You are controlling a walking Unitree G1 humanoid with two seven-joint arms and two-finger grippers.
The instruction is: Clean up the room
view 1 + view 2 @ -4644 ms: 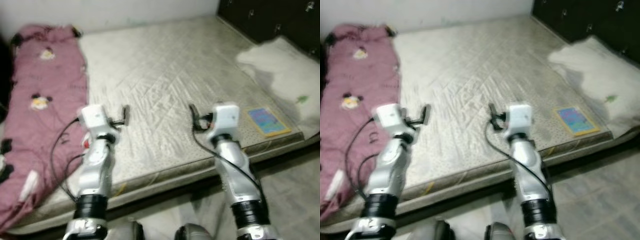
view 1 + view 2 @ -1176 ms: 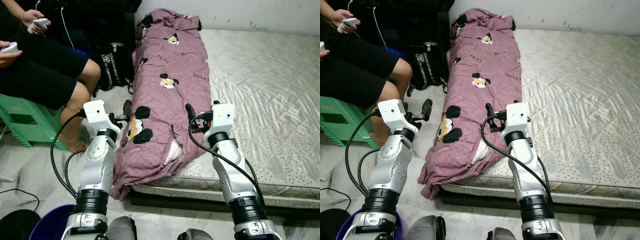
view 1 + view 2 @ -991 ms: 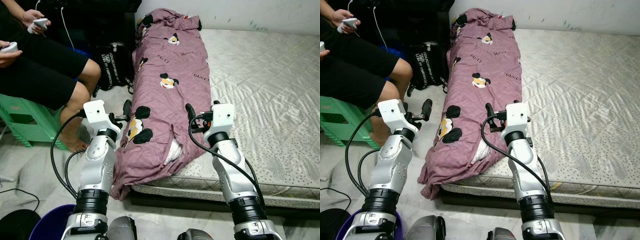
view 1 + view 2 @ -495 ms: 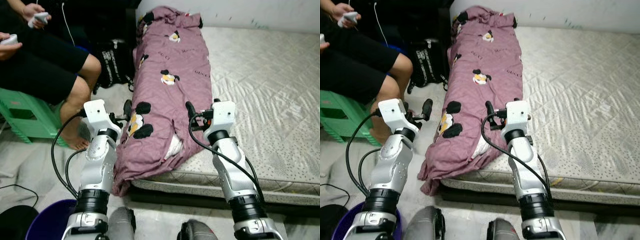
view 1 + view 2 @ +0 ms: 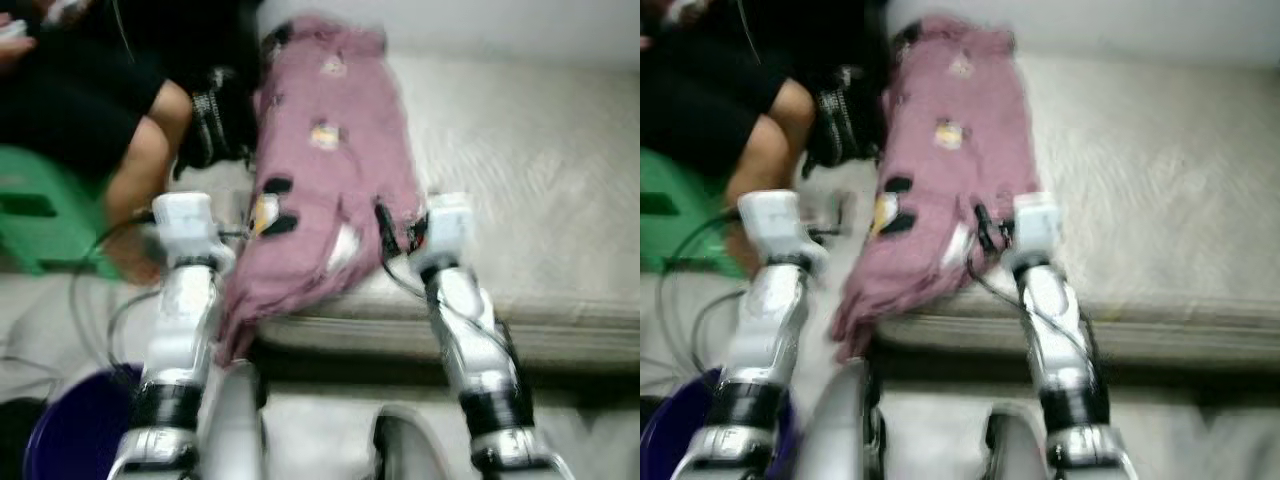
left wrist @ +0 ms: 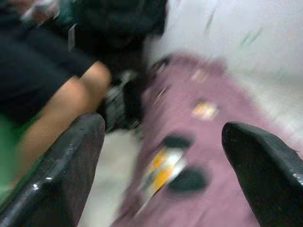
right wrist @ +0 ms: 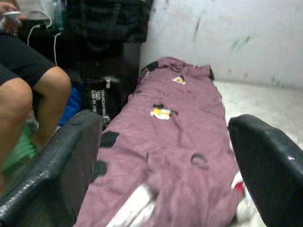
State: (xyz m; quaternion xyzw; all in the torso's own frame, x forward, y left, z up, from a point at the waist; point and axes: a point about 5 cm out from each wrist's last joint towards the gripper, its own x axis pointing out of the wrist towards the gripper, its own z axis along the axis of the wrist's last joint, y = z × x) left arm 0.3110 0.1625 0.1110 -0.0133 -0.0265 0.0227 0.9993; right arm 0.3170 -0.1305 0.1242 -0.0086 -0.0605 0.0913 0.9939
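- The head views are now blurred and the whole scene sits higher in the picture than it did half a second ago, so the camera is moving: the robot appears to be moving, but not nearer to the bed (image 5: 560,300). Nothing on the bed looks shifted.
- The pink blanket (image 5: 320,190), printed with cartoon figures, lies in a long heap along the bed's left edge, its near end drooping toward the floor.
- The left gripper (image 6: 161,142) hangs over the floor just beside the blanket's drooping end, its 2 fingers (image 6: 71,161) spread wide and empty.
- The right gripper (image 7: 165,142) is over the blanket's near end, fingers (image 7: 66,156) spread wide, holding nothing.
- Judgement: grasping the blanket likely comes next; tidying itself has not begun.
- A dark blue bucket (image 5: 70,420) stands on the floor by the robot's left leg; its contents cannot be made out.
- A person (image 5: 90,100) sits on a green stool (image 5: 30,215) to the left, with a black bag (image 7: 102,99) beside the bed.
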